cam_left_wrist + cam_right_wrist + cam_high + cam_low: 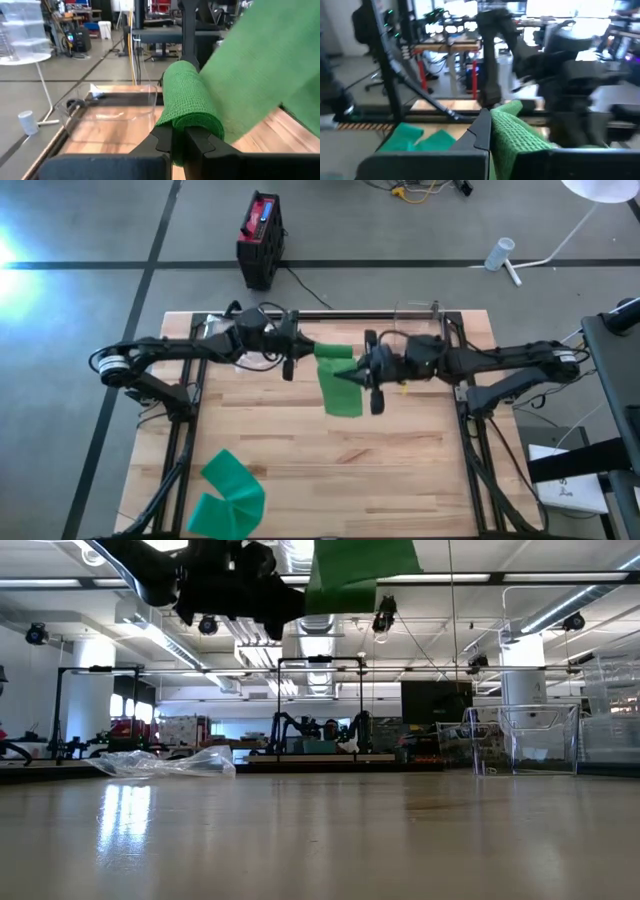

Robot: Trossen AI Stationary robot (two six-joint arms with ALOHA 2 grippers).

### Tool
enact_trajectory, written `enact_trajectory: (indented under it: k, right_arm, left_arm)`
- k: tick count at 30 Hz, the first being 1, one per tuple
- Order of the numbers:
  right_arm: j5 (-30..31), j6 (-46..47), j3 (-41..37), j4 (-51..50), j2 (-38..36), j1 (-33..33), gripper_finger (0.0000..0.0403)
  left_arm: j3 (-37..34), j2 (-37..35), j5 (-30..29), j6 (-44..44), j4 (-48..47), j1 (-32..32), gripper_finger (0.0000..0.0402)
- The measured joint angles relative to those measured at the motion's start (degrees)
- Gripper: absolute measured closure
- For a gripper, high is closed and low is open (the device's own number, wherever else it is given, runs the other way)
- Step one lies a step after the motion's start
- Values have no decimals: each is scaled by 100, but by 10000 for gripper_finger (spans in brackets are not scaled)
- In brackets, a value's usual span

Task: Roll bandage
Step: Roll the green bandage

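While both arms meet over the far middle of the table, the scene reads as follows, largest thing first.

Table (300, 450): a wooden top, bare across the middle; I judge that space is kept free so the cloth can hang and turn without catching.

Bandage (340, 385): a green strip held up in the air between the two arms, above the far middle of the table; its rolled end sits by the left arm and its loose tail hangs toward the near side under the right arm.

Second bandage (228, 492): another green strip lying folded on the near left corner, well apart from the work, probably waiting its turn.

Clear box (525, 740): a see-through container at the far right of the table; what it holds cannot be made out.

Plastic wrap (165, 762): crumpled clear film lying at the far left.

Left gripper (177, 137): fingers pressed together on the rolled end of the bandage, likely so that turning the wrist winds the cloth on.

Right gripper (487, 130): fingers clamped tight on the bandage just beside the left gripper, which in my judgement keeps the strip taut while it winds.

Writing: no brand, label or lettering can be read anywhere.
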Motion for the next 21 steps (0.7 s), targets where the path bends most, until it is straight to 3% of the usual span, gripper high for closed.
enact_trajectory:
  k: [8,16,21]
  right_arm:
    - [-2,1109,0,41,98,-803,403]
    - [-451,2229,0,295,377,-1039,403]
    - [-179,2196,0,-29,429,-1306,403]
  left_arm:
    - [-395,123,-636,-1,38,-481,399]
    - [-520,600,-1265,225,85,-659,399]
    - [-589,715,-875,491,70,-734,399]
